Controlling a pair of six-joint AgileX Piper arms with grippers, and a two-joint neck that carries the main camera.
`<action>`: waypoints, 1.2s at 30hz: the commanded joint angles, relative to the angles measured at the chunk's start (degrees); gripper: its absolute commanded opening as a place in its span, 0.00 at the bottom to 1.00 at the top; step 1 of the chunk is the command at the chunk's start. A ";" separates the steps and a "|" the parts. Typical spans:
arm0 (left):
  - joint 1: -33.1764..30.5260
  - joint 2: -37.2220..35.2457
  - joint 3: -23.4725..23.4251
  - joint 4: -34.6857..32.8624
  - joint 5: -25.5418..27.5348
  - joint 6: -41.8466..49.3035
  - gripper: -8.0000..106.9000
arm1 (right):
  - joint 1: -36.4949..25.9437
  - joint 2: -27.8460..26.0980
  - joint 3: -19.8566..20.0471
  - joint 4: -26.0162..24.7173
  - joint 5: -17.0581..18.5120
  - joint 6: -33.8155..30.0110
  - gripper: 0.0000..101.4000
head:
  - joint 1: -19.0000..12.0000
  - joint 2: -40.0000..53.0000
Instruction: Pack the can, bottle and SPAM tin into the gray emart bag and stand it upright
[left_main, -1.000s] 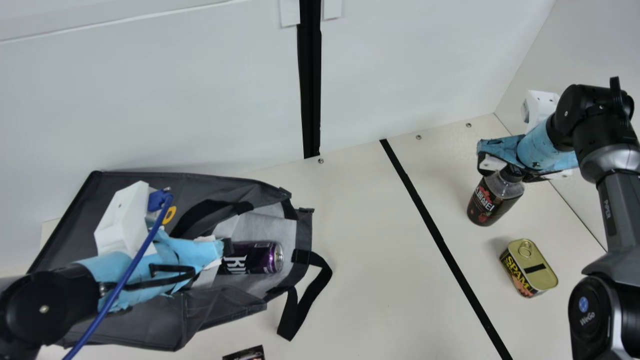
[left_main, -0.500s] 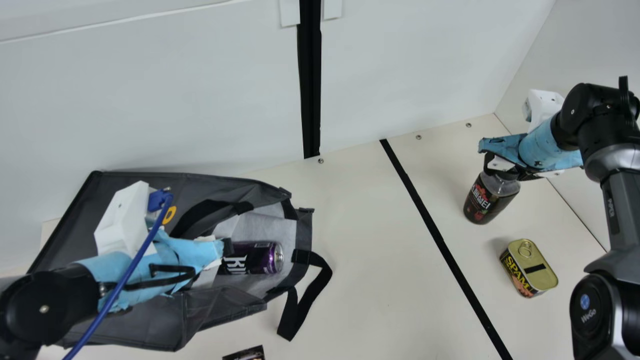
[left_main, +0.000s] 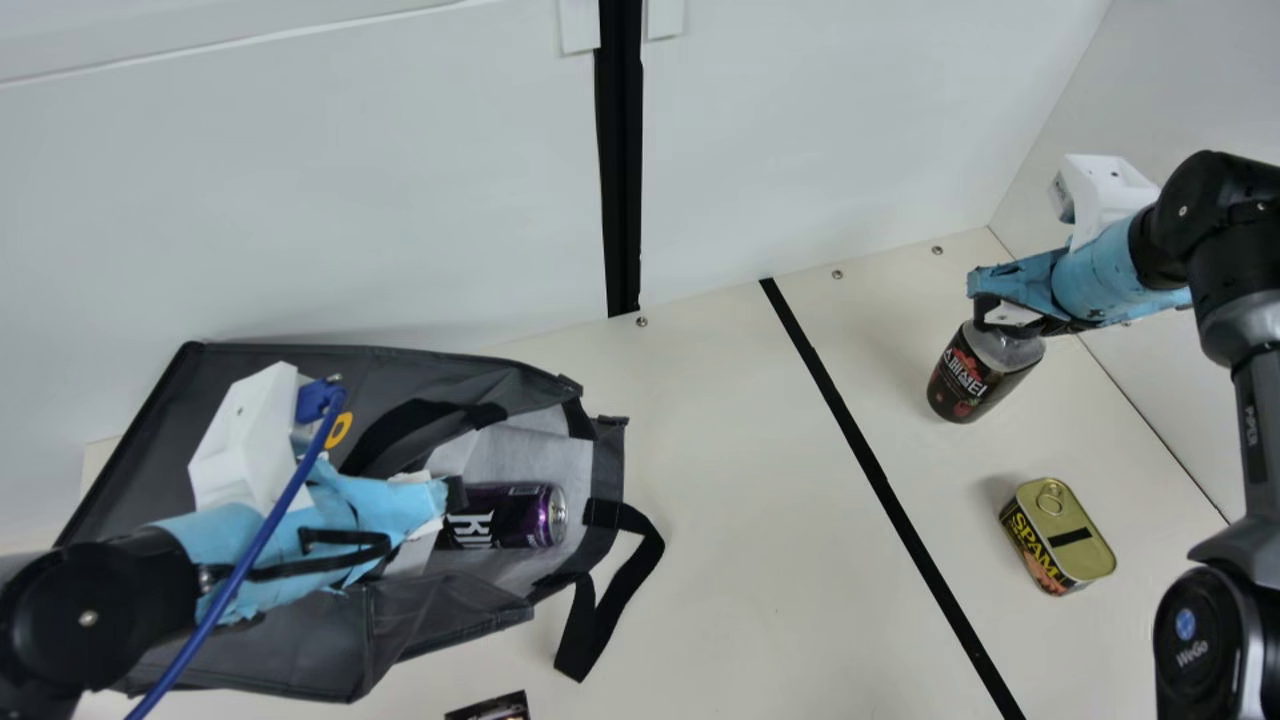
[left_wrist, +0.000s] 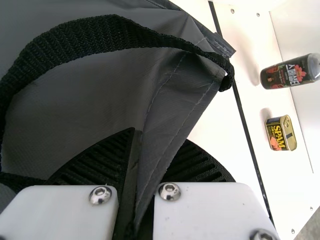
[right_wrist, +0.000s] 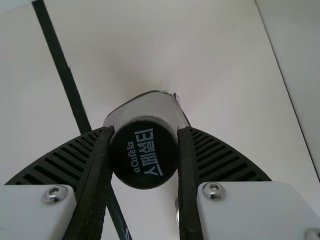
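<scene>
Right fingers (left_main: 986, 309) pinch the bottle's (left_main: 978, 378) lettered cap (right_wrist: 144, 167), left fingers (left_main: 456, 495) the bag's (left_main: 440, 612) edge (left_wrist: 172, 130).

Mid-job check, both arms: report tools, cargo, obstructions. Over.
Left tool pinching gray bag by its edge. Right tool gripping bottle by its cap. Can inside bag, SPAM tin on table. Black strap near bag's mouth, possible snag.

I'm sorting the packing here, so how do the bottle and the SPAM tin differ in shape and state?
The bottle is tall and rounded; the SPAM tin is squat and boxy. The bottle has a black cap, the tin a gold lid with a pull ring. The right gripper grips the bottle; the tin rests ungripped on the table. Both are outside the gray bag.
</scene>
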 joint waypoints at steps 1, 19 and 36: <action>0.00 0.00 0.00 0.00 0.00 0.00 0.00 | -0.09 -0.56 0.41 0.90 0.36 -1.88 0.00 | -1.21 -0.05; 0.00 0.00 0.00 0.00 0.00 0.00 0.00 | 1.41 -9.92 7.49 5.12 3.26 -11.47 0.00 | -1.21 -0.05; 0.00 0.00 0.00 0.00 0.00 0.00 0.00 | 5.84 -18.39 18.14 7.30 3.26 -20.15 0.00 | -1.21 -0.05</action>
